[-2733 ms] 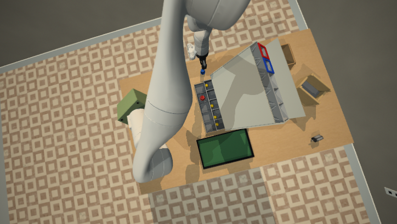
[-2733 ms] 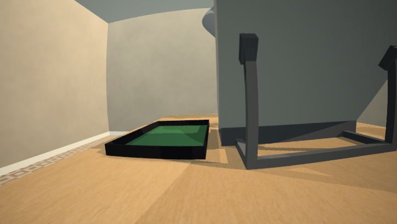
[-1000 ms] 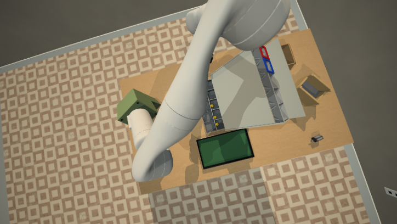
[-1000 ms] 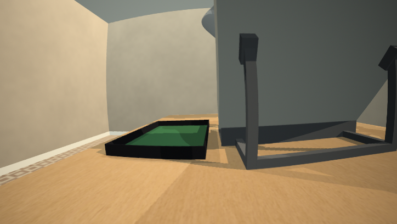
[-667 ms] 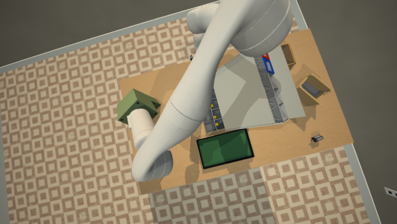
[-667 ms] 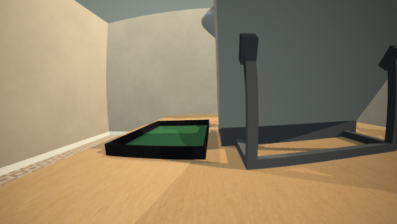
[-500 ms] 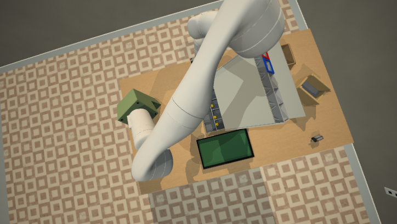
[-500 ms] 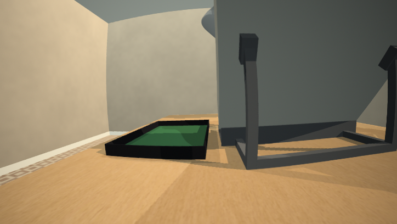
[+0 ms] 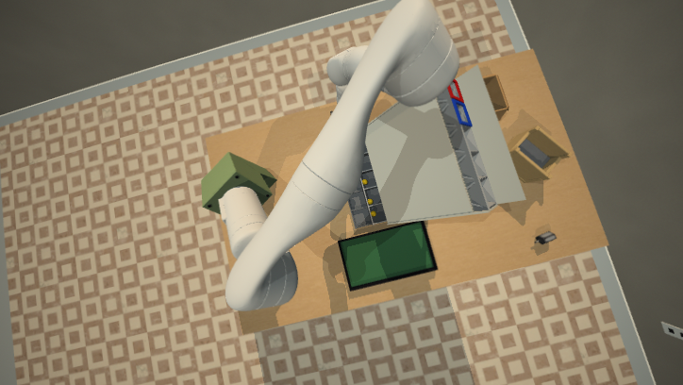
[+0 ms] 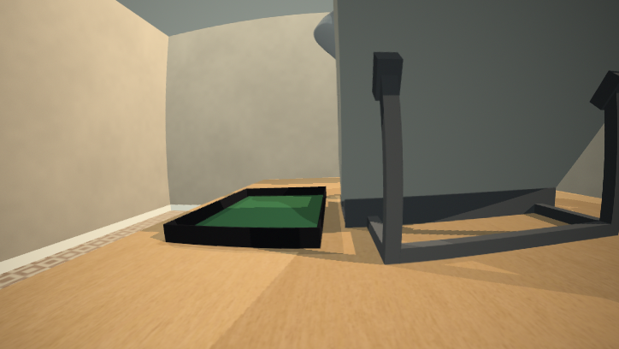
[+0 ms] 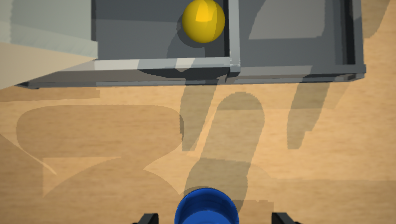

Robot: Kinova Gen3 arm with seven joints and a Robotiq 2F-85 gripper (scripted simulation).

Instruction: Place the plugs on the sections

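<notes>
Our pincer point(image 11: 215, 218) open, tips apart, gap each side of blue plug point(image 11: 206, 206). Plug by tray point(image 9: 360, 203) point(image 11: 300, 73), outside it, near tips. Looks light, stiff, smooth; may slip or roll if we pinch off middle. We should grab round sides, both tips level, squeeze softly. Red plug: we can't see.

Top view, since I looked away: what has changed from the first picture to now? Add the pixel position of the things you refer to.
The arm point(image 9: 329, 176) swung rightward in the picture, hiding the red plug. The fingers stand apart around the blue plug point(image 11: 206, 210); any grip change is unclear. The green tray point(image 9: 344, 265) point(image 10: 285, 238) stayed.
</notes>
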